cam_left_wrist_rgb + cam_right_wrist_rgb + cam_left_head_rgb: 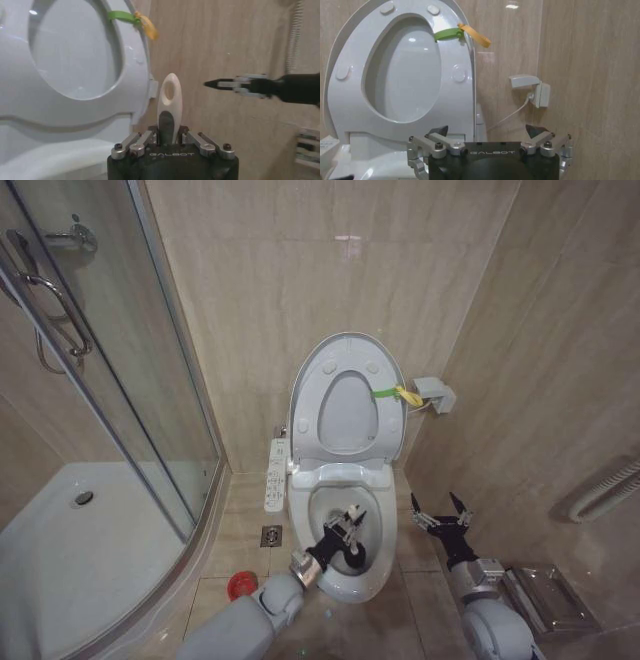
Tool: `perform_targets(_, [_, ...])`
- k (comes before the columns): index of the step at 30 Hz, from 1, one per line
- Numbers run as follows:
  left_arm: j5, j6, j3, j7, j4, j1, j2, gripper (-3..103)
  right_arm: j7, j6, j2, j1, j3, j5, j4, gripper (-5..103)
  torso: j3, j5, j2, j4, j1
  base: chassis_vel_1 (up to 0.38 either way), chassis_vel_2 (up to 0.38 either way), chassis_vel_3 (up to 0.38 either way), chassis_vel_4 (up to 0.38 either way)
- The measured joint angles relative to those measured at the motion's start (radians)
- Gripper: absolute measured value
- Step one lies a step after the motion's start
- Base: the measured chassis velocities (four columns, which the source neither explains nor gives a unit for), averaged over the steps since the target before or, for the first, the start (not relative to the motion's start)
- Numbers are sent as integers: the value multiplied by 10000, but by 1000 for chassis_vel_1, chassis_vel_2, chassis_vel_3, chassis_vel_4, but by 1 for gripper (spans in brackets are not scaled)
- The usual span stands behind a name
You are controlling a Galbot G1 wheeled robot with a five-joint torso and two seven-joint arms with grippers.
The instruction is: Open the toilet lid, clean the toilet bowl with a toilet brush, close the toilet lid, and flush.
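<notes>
The toilet lid (347, 415) stands upright against the wall with the ring seat raised in front of it and a yellow-green strap (395, 392) at its edge. Below it the toilet bowl (378, 480) lies uncovered. My left gripper (346, 532) reaches into the bowl, shut on the toilet brush, whose black head (353, 556) sits low inside. In the left wrist view the brush's pale handle (170, 101) sticks up between the fingers of the left gripper (170, 141). My right gripper (441, 513) hovers open beside the bowl, to its right, holding nothing; it is also seen as the right gripper (487, 132).
A button panel (275, 475) runs along the bowl's left side. A red cup holder (238, 585) and a floor drain (271, 535) lie on the floor at left. The glass shower enclosure (120, 400) fills the left. A wall socket (435, 393) and a metal fitting (545, 600) are at right.
</notes>
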Motion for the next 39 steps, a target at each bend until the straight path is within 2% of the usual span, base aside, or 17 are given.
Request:
perform_targets(3, [27,-57,-44,53,177,34,-50,23,0,0,0,0,0,0,0,100,0,1,0,1,0,0,0,0,0])
perform_targets(10, [-113,-589,-584,616,1959,-441,-563,23,0,0,0,0,0,0,0,100,0,-1,0,-1,1,0,0,0,0])
perform_targets(13, [-173,-641,-686,698,2345,-575,-608,20,0,0,0,0,0,0,0,100,1,1,-1,0,1,0,0,0,0])
perform_targets(17, [-215,-666,-721,712,2356,-642,-563,20,0,0,0,0,0,0,0,100,0,1,0,-1,1,0,0,0,0])
perform_targets(20, [-221,-640,-656,647,1918,-591,-447,20,0,0,0,0,0,0,1,100,1,2,0,0,1,0,0,0,0])
perform_targets(24, [-245,-396,-331,426,736,-335,-196,20,0,0,0,0,0,0,0,100,0,1,0,0,0,0,0,0,0])
perform_targets(28, [-216,-345,-229,403,502,-225,-191,20,0,0,0,0,0,0,0,100,0,0,0,0,0,0,0,0,0])
perform_targets(34, [-75,-431,-331,517,1216,-242,-388,20,0,0,0,0,0,0,0,100,0,1,0,0,0,0,0,0,0])
perform_targets(39, [-18,-740,-702,762,2606,-507,-658,20,0,0,0,-1,0,0,0,100,1,1,-1,0,1,0,0,0,0])
